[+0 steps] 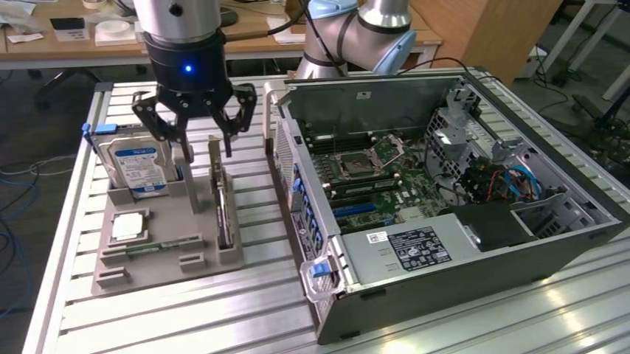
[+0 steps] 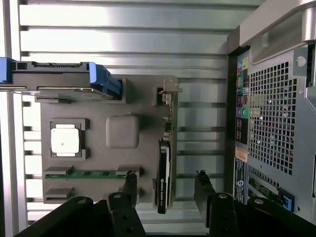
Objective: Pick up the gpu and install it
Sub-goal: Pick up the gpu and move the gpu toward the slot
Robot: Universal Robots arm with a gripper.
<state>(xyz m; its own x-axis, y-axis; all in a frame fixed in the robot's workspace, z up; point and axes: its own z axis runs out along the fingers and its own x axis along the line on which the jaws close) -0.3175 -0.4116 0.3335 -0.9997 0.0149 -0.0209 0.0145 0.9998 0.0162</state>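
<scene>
Wrist view: gpu [image 2: 163,173] on edge in grey plastic tray [image 2: 140,94]

Thin dark circuit card w/ silver end bracket, slotted upright; black gripper [image 2: 166,178] straddles it, fingers spread wide, gripping nothing. Prob. light, stiff, fragile: pinch flat board faces near top edge, not components. Tray sits on ribbed aluminium table [image 1: 197,317]; open grey PC case [image 1: 492,276] just beside. Wooden desks [image 1: 251,33] behind.

Dark gpu [image 1: 224,214], on edge, in grey holder [image 1: 165,215]
</scene>
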